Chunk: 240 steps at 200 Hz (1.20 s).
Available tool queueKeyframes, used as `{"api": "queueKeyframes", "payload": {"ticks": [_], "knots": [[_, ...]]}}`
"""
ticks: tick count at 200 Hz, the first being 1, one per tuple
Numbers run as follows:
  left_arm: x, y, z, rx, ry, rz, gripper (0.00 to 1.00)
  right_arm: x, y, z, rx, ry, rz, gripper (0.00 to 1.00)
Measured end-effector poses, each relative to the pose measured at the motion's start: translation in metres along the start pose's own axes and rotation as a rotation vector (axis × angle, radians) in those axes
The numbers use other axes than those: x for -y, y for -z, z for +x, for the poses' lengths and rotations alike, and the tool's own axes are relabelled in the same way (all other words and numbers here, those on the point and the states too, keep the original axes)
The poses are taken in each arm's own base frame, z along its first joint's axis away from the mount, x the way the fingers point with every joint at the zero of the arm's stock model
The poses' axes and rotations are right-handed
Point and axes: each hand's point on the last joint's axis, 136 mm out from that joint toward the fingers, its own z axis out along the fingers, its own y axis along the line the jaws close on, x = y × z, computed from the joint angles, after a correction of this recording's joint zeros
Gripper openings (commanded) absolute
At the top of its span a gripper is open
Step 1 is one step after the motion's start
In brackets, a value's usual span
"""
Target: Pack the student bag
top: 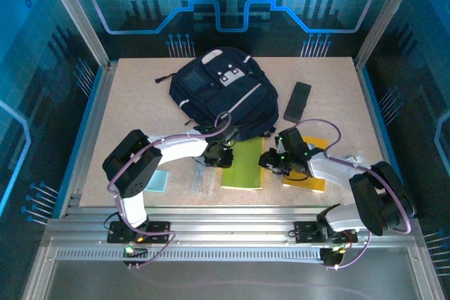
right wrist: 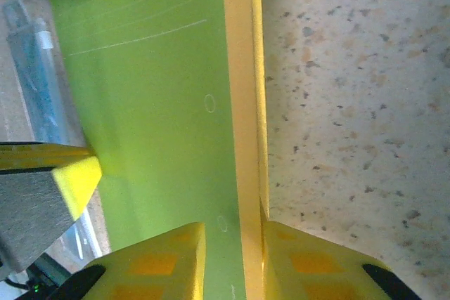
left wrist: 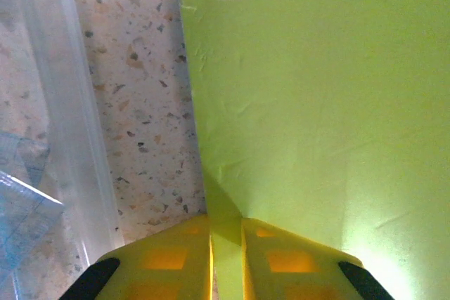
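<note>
The large dark navy fabric student bag (top: 221,93) lies at the far middle of the speckled counter (top: 140,103). Just in front of it, the left gripper (left wrist: 226,219) is clamped on 1 edge of a flat lime-green book (top: 245,166). The right gripper (right wrist: 232,224) is closing on the opposite edge.

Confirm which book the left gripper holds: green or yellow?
The lime-green book, pinched at its edge by the left gripper; the yellow book lies beneath the right arm.
</note>
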Motion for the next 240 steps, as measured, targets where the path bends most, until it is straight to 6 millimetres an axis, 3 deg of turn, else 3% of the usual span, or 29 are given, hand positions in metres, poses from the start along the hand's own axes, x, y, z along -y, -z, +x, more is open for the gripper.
{"api": "queueKeyframes", "payload": {"ticks": [69, 90, 114, 130, 160, 179, 208, 240], "knots": [[-0.001, 0.0, 0.0, -0.01, 0.002, -0.012, 0.17, -0.019, 0.005, 0.0, -0.007, 0.041, -0.08, 0.2], [0.0, 0.001, 0.0, -0.011, 0.002, -0.011, 0.17, -0.041, -0.004, 0.004, -0.051, 0.081, -0.157, 0.16], [-0.001, 0.001, 0.0, -0.011, 0.002, -0.013, 0.17, -0.042, -0.01, 0.006, -0.072, 0.072, -0.167, 0.16], [-0.001, 0.001, 0.0, -0.011, 0.002, -0.014, 0.17, -0.042, -0.011, 0.006, -0.079, 0.07, -0.162, 0.0], [-0.001, 0.001, 0.0, -0.012, 0.003, -0.016, 0.18, -0.043, -0.01, 0.004, -0.09, 0.055, -0.144, 0.0], [-0.002, 0.001, -0.001, -0.009, 0.0, -0.019, 0.29, -0.042, -0.008, 0.004, -0.098, 0.043, -0.119, 0.0], [0.005, 0.005, -0.003, 0.005, -0.037, -0.014, 0.53, -0.041, 0.003, 0.002, -0.116, 0.023, -0.096, 0.0], [0.009, 0.037, -0.019, 0.095, -0.089, -0.01, 0.69, -0.056, 0.032, -0.004, -0.144, 0.028, -0.115, 0.0]]}}
